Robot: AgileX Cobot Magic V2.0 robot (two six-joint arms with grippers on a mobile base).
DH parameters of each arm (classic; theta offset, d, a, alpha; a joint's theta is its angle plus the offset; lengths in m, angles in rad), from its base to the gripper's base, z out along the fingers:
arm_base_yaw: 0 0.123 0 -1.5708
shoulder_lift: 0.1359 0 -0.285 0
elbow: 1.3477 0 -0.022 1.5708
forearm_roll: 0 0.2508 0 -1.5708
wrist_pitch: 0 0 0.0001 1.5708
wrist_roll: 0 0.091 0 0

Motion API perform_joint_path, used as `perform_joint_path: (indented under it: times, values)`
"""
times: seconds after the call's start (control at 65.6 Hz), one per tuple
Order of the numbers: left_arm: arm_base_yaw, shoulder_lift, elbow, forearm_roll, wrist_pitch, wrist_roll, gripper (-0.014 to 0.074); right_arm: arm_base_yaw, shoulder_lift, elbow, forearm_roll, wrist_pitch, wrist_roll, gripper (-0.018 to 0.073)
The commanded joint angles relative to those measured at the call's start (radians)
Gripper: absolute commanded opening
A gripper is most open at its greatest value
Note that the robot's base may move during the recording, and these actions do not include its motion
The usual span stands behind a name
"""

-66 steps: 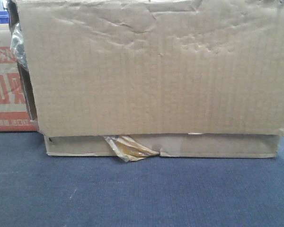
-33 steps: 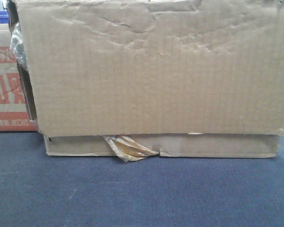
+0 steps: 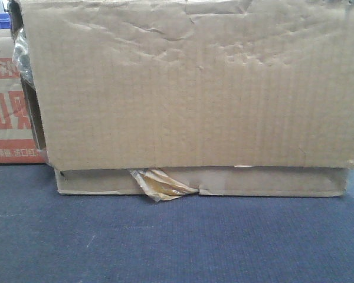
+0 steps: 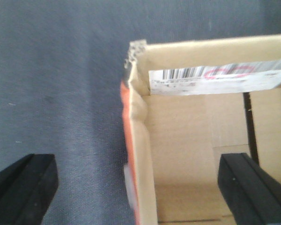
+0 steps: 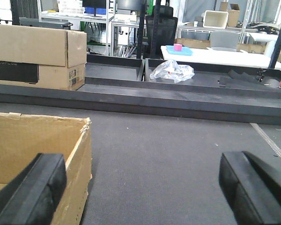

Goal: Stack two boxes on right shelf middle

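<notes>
Both grippers are spread and clamp nothing. The left gripper (image 4: 138, 187) straddles the wall of an orange-sided open carton (image 4: 187, 150), and the right gripper (image 5: 143, 187) hangs over the corner of a brown open carton (image 5: 37, 136). Which boxes these are, I cannot tell. The tall creased box (image 3: 194, 88) rests on the shallow flat box (image 3: 271, 181) on a blue-grey mat (image 3: 177, 247); no shelf is visible. I judge that grasping is in hand. Next, both grippers must close evenly on the walls.

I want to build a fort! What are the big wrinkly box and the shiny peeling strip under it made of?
The big box looks like plain brown corrugated cardboard, matte: fine upright ribs and dents show on its face. The strip seems to be yellowish clear plastic tape, glossy and crinkled, curling off the flat box beneath, likely cardboard too.
</notes>
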Motion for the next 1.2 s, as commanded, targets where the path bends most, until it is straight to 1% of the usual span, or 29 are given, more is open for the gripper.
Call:
perform_joint_path:
  times: [0.0, 0.244, 0.289, 0.335, 0.442, 0.457, 0.503, 0.518, 0.579, 0.594, 0.762, 0.808, 0.868, 0.929, 1.006, 1.067, 1.188]
  values:
    - [0.003, 0.030, -0.014, -0.007, -0.005, 0.005, 0.0599, 0.002, 0.005, -0.007, -0.004, -0.023, 0.000, 0.0559]
    - [0.003, 0.070, -0.014, -0.003, 0.006, 0.005, 0.0597, 0.002, 0.005, -0.007, -0.004, -0.026, 0.000, 0.0559]
    - [0.003, 0.070, -0.014, -0.003, 0.008, 0.005, 0.0578, 0.002, 0.005, -0.007, -0.004, -0.026, 0.000, 0.0559]
    - [0.003, 0.068, -0.014, -0.003, 0.010, 0.005, 0.0529, 0.002, 0.005, -0.007, -0.004, -0.026, 0.000, 0.0559]
    - [0.003, 0.066, -0.014, -0.003, 0.010, 0.005, 0.0319, 0.002, 0.005, -0.007, -0.004, -0.026, 0.000, 0.0559]
    - [0.003, 0.066, -0.014, -0.003, 0.010, 0.005, 0.0266, 0.002, 0.005, -0.007, -0.004, -0.026, 0.000, 0.0559]
    - [0.003, 0.066, -0.014, -0.003, 0.010, 0.005, 0.0155, 0.002, 0.005, -0.007, -0.004, -0.026, 0.000, 0.0559]
    - [0.003, 0.066, -0.014, -0.003, 0.010, 0.005, 0.0097, 0.002, 0.005, -0.007, -0.004, -0.026, 0.000, 0.0559]
    - [0.003, 0.066, -0.014, -0.003, 0.010, 0.005, -0.0054, 0.002, 0.005, -0.007, -0.004, -0.026, 0.000, 0.0559]
    - [0.003, 0.066, -0.014, -0.003, 0.010, 0.005, -0.0109, 0.002, 0.005, -0.007, -0.004, -0.026, 0.000, 0.0559]
    - [0.003, 0.051, -0.017, -0.001, 0.027, 0.005, -0.0111, 0.002, 0.005, -0.007, -0.004, -0.027, 0.000, 0.0559]
    - [0.003, 0.034, -0.017, 0.001, 0.027, -0.006, -0.0111, 0.002, 0.005, -0.007, -0.004, -0.029, 0.000, 0.0559]
    - [0.003, 0.005, -0.017, 0.019, 0.025, -0.012, -0.0111, 0.002, 0.005, -0.007, -0.004, -0.033, 0.000, 0.0559]
    - [0.003, -0.033, -0.017, 0.046, 0.021, -0.042, -0.0111, 0.002, 0.005, -0.007, -0.004, -0.033, 0.000, 0.0559]
    - [0.003, -0.080, -0.022, 0.110, 0.017, -0.090, -0.0111, 0.002, 0.005, -0.007, -0.004, -0.033, 0.000, 0.0559]
    - [0.003, -0.117, -0.041, 0.136, 0.019, -0.127, -0.0111, 0.002, 0.005, -0.007, -0.004, -0.033, 0.000, 0.0559]
    - [0.003, -0.185, -0.104, 0.141, 0.026, -0.148, -0.0111, 0.002, 0.005, -0.007, -0.004, -0.033, 0.000, 0.0559]
